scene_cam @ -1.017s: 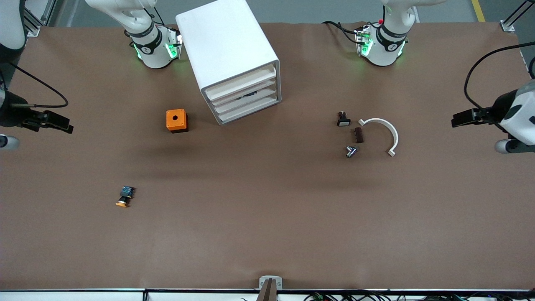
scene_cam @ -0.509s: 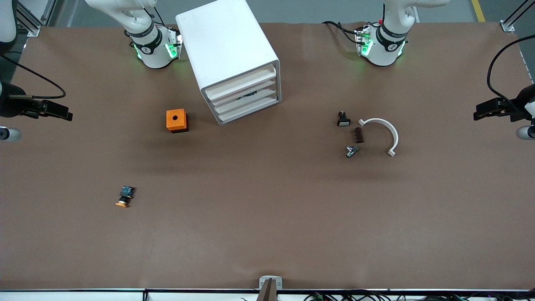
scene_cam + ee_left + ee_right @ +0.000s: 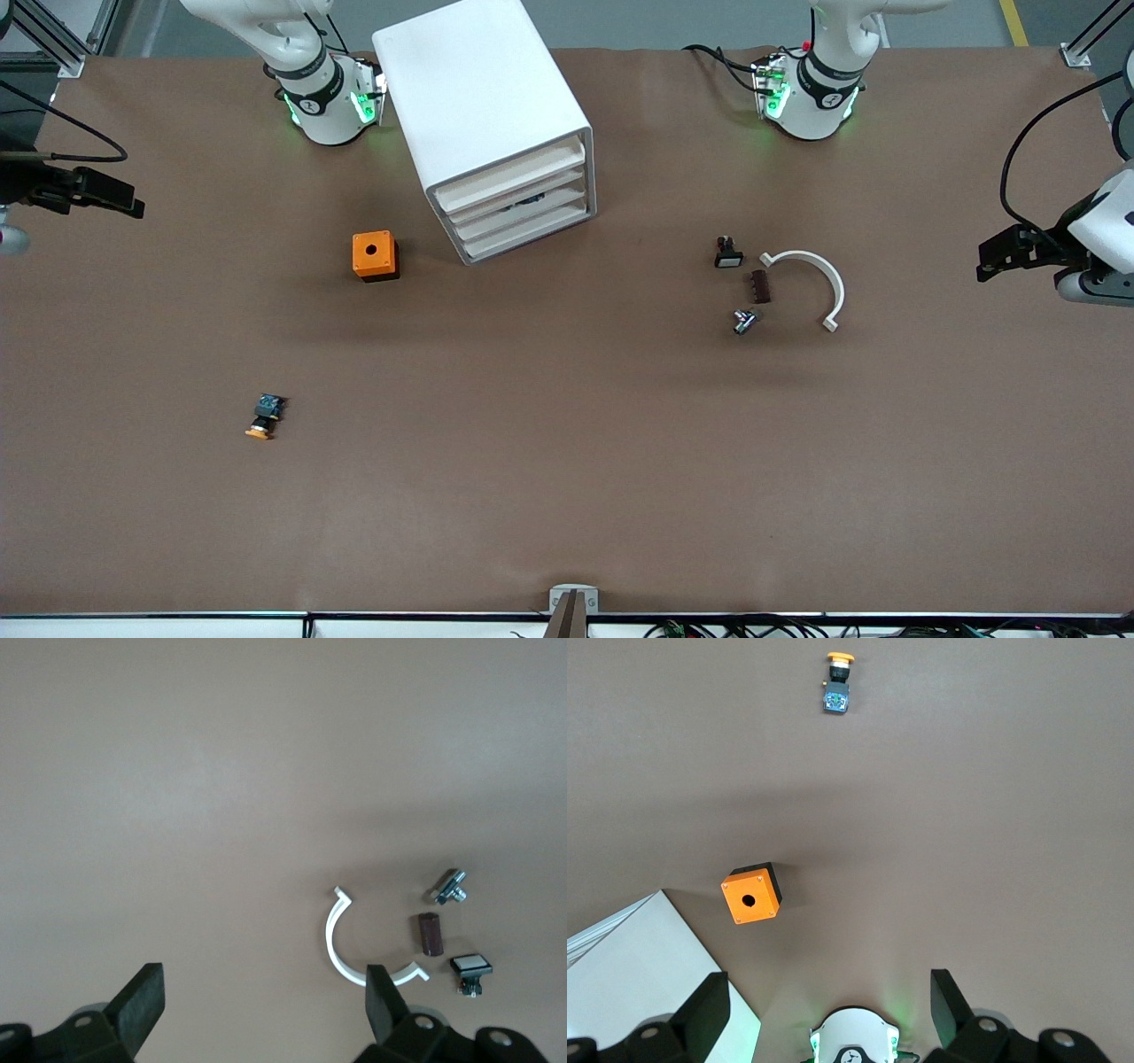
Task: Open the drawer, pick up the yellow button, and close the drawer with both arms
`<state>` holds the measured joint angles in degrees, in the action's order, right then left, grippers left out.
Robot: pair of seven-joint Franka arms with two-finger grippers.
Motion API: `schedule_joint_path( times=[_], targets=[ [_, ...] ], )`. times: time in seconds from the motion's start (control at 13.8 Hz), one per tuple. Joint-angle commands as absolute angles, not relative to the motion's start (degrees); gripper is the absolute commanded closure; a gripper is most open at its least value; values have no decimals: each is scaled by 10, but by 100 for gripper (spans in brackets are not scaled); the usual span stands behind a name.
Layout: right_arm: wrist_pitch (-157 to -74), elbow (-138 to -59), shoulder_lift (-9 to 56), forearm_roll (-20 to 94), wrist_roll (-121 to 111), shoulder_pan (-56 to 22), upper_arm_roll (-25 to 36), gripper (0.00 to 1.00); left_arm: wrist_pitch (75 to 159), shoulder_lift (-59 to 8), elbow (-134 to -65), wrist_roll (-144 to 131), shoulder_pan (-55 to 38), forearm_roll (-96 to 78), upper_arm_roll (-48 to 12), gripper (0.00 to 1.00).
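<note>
Front view shows the button well nearer than the drawer cabinet: light, rigid, likely best pinched across its dark body, while the left gripper and right gripper hang wide open, empty.

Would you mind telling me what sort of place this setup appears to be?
Probably a robotics lab or test bench: two arm bases bolted at the edge of a brown-covered table, a white drawer cabinet, and loose parts such as a button and an orange box.
</note>
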<state>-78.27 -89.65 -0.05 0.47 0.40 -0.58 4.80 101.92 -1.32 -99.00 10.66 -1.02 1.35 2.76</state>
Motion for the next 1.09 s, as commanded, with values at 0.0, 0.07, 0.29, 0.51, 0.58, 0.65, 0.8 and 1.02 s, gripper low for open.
schedule_joint_path(
  times=[0.0, 0.07, 0.29, 0.51, 0.58, 0.65, 0.8, 1.02],
  targets=[
    [-801, -912, -21, 2, 13, -9, 49, 0, 1025, -14, -971, 111, 17, 21, -4, 0],
    [-810, -916, -25, 2, 13, -9, 50, 0, 1025, -17, -958, 106, 14, 21, -4, 0],
    [-859, -966, -67, 2, 12, -7, 50, 0, 1019, -25, -903, 104, 6, 19, -9, 0],
    [-882, -976, -78, 1, -3, 6, 50, 0, 1008, -22, -892, 103, 6, 18, -21, 0],
    [-882, -975, -79, 0, -7, 6, 50, 0, 992, -20, -891, 105, 6, 14, -21, 0],
    [-882, -975, -80, -3, -7, 6, 50, 0, 985, -19, -890, 104, 6, 4, -21, 0],
    [-882, -973, -80, -6, -8, 4, 48, 0, 985, -23, -884, 105, 6, 2, -21, 0],
    [-891, -974, -77, -7, -8, 2, 48, 0, 984, -32, -867, 103, 6, -6, -20, 0]
  ],
)
